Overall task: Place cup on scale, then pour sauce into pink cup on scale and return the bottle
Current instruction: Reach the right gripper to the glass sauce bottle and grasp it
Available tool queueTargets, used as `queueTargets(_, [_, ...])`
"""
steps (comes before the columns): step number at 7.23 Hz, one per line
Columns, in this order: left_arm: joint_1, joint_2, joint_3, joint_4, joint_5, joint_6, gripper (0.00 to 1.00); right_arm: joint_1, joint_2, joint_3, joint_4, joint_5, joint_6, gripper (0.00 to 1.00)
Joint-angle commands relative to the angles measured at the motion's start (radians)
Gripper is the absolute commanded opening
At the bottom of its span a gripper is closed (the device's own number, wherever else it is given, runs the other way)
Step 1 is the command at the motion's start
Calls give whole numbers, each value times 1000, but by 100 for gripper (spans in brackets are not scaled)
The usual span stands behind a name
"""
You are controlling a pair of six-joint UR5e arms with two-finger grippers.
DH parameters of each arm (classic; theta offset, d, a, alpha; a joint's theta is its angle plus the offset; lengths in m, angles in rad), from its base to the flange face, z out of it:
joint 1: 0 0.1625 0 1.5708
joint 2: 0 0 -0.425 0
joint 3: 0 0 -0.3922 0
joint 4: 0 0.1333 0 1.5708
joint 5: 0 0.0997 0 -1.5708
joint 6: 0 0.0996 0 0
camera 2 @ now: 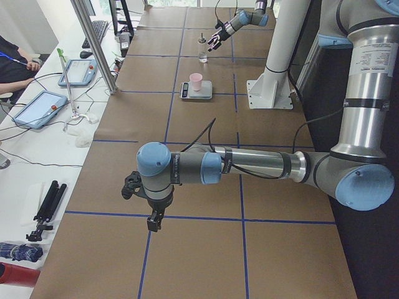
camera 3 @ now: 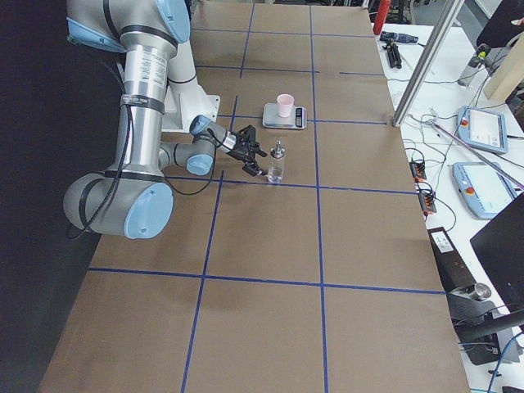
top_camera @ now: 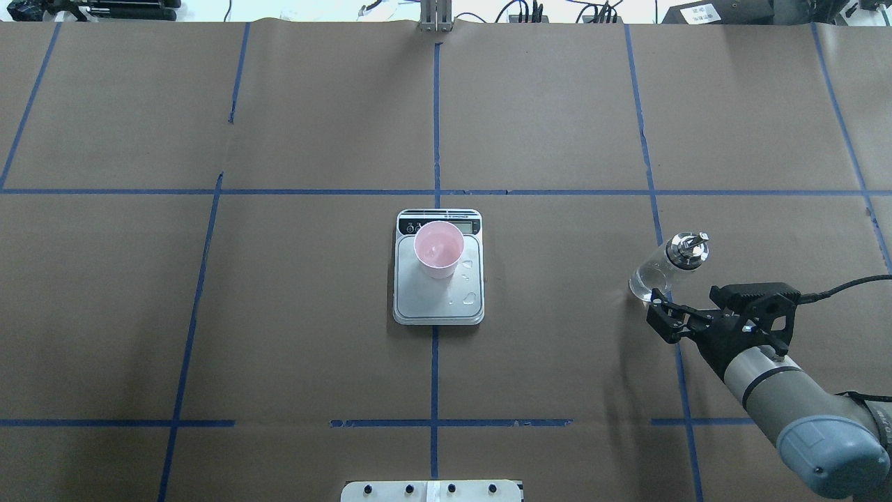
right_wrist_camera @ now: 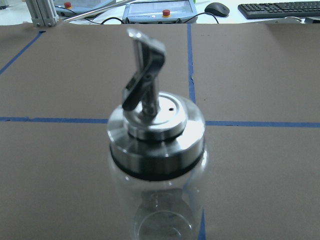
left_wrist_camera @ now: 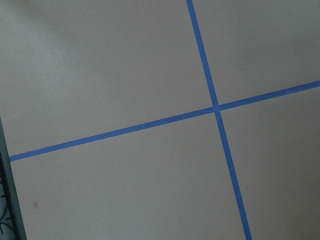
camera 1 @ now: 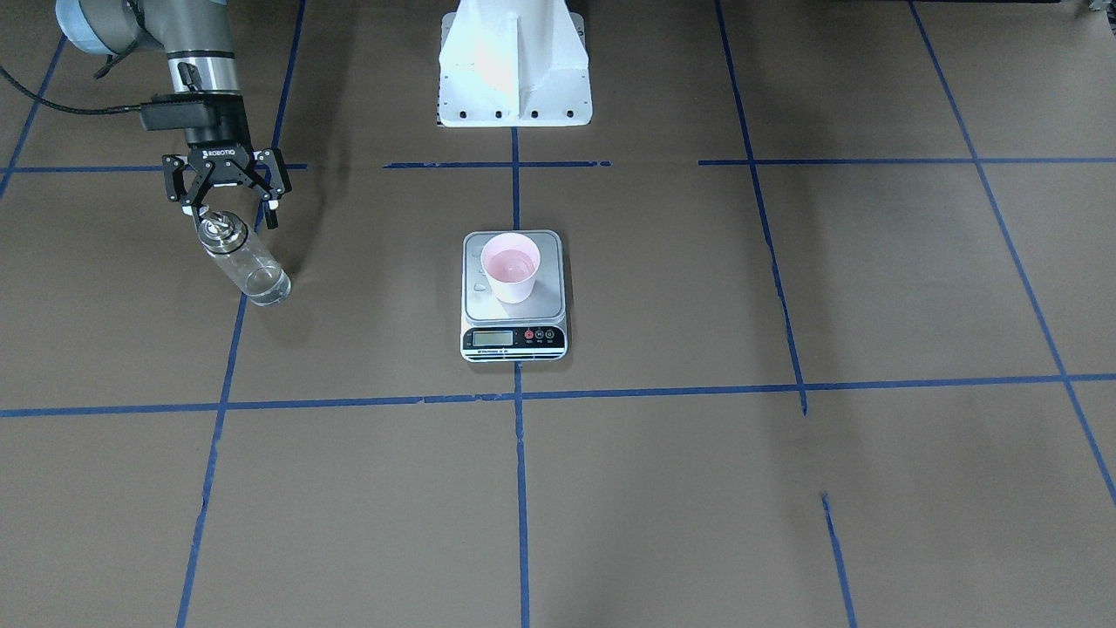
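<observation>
The pale pink cup [camera 1: 511,266] stands upright on the steel scale [camera 1: 514,336] at mid table, also in the overhead view [top_camera: 438,247]. The clear glass bottle [camera 1: 248,272] with its metal spout cap stands on the table on my right side, apart from the scale [top_camera: 439,310]. My right gripper [camera 1: 228,214] is open just behind the bottle's cap on the robot's side and does not hold it. The right wrist view shows the bottle [right_wrist_camera: 156,165] close up with no fingers around it. My left gripper [camera 2: 149,208] hangs over bare table at the far left end. I cannot tell whether it is open.
The white robot pedestal [camera 1: 514,65] stands behind the scale. A few droplets lie on the scale platform [top_camera: 468,300]. Blue tape lines [left_wrist_camera: 215,107] cross the brown table. Tablets [camera 2: 38,107] and cables lie on a side bench beyond the table edge.
</observation>
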Motion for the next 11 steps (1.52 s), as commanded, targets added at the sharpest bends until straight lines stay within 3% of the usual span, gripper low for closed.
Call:
queueTargets(1, [0, 1, -1, 0, -5, 0, 100, -9, 13, -20, 1, -52, -8, 100])
queueTargets(11, [0, 15, -21, 2, -11, -1, 100, 32, 99, -87, 3, -113, -106, 100])
